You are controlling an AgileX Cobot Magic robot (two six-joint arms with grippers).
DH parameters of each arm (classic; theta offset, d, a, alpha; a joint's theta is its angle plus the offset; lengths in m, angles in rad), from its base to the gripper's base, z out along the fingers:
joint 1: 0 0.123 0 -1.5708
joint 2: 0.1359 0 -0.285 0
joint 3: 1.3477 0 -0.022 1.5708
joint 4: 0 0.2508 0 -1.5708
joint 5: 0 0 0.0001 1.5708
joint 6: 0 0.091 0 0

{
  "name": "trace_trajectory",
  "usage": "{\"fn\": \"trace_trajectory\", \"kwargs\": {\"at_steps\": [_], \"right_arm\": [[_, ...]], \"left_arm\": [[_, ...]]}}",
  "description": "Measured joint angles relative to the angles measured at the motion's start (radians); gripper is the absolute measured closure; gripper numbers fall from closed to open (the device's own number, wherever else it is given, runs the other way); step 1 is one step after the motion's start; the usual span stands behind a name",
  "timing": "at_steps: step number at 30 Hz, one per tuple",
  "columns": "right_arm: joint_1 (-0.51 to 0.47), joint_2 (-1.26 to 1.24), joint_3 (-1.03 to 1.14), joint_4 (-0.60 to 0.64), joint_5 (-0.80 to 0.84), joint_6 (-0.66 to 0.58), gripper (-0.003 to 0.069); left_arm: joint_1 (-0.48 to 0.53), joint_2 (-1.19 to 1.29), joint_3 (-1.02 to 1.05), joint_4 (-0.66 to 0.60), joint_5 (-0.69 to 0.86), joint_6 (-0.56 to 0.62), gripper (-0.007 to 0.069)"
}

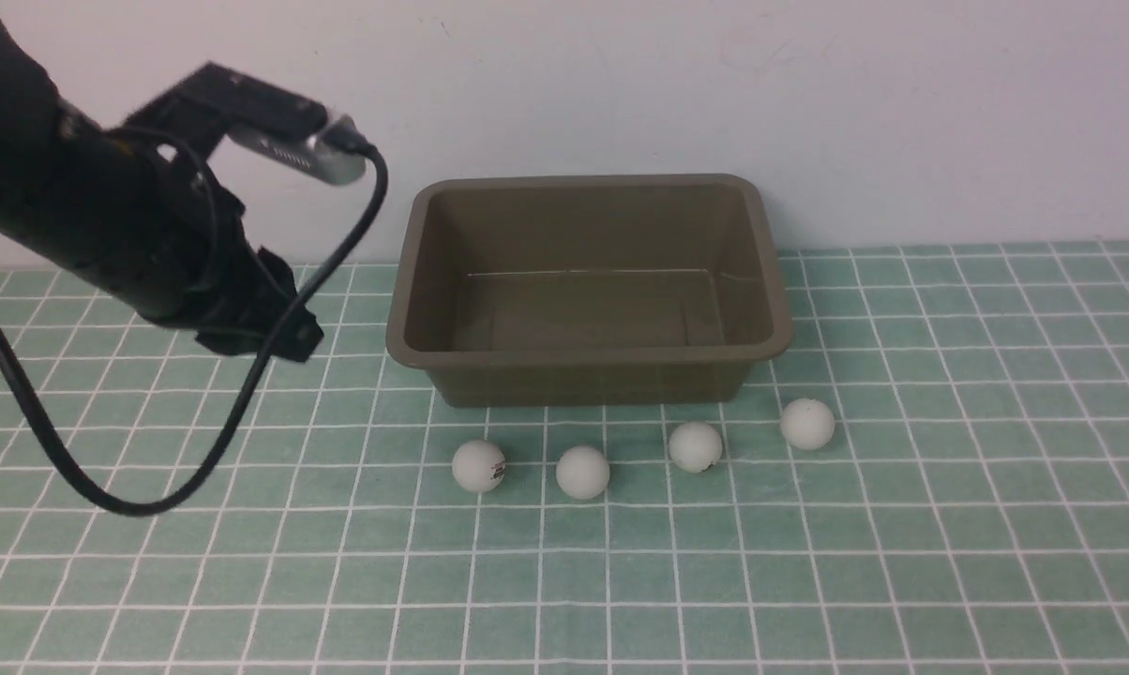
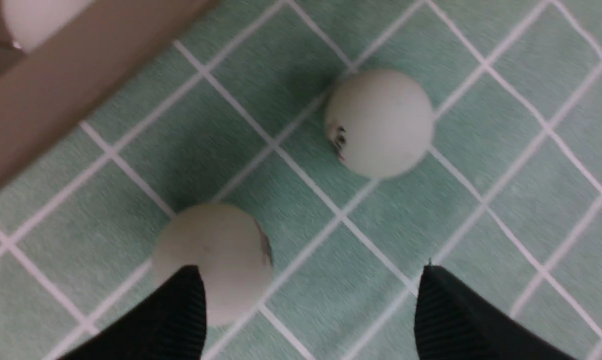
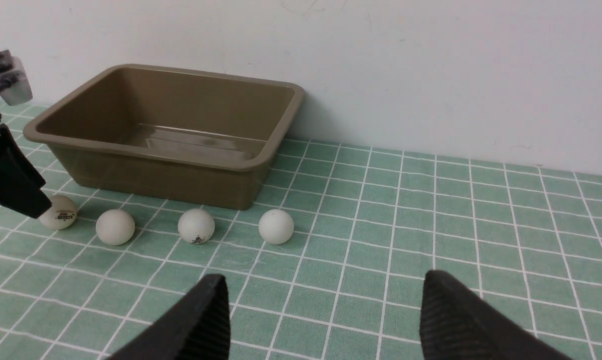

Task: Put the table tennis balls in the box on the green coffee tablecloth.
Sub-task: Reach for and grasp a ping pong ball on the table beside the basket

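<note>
- Left pincer (image 2: 311, 270) is hanging open over two table tennis balls (image 2: 379, 122) near the far edge of the green coffee tablecloth (image 2: 481, 225).
- We are fearing a finger (image 2: 181, 320) knocking one away.

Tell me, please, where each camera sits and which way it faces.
Front: between the arms, facing the box and wall; left arm shows.
Left wrist: above the tablecloth, facing down at two balls; left gripper shows.
Right wrist: low, from the right, facing the box; right gripper shows.
Front and right wrist share the box and four balls.
</note>
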Motion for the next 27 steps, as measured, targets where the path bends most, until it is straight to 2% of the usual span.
{"fn": "trace_trajectory", "kwargs": {"at_steps": [4, 15, 16, 19, 23, 27], "right_arm": [[0.000, 0.000, 0.000, 0.000, 0.000, 0.000, 0.0197], [0.000, 0.000, 0.000, 0.000, -0.012, 0.000, 0.0197], [0.000, 0.000, 0.000, 0.000, -0.013, 0.000, 0.0197], [0.000, 0.000, 0.000, 0.000, -0.015, 0.000, 0.0197], [0.000, 0.000, 0.000, 0.000, -0.033, 0.000, 0.0197], [0.000, 0.000, 0.000, 0.000, -0.058, 0.000, 0.0197]], "left_arm": [[-0.010, 0.025, 0.000, -0.004, -0.095, 0.001, 0.0122], [-0.010, 0.109, 0.000, -0.038, -0.200, 0.035, 0.0125], [-0.010, 0.116, 0.000, -0.045, -0.200, 0.046, 0.0140], [-0.010, 0.113, -0.002, -0.059, -0.162, 0.093, 0.0279], [-0.012, 0.073, -0.002, -0.079, -0.105, 0.188, 0.0279], [-0.012, 0.003, -0.014, -0.111, -0.041, 0.213, 0.0279]]}}
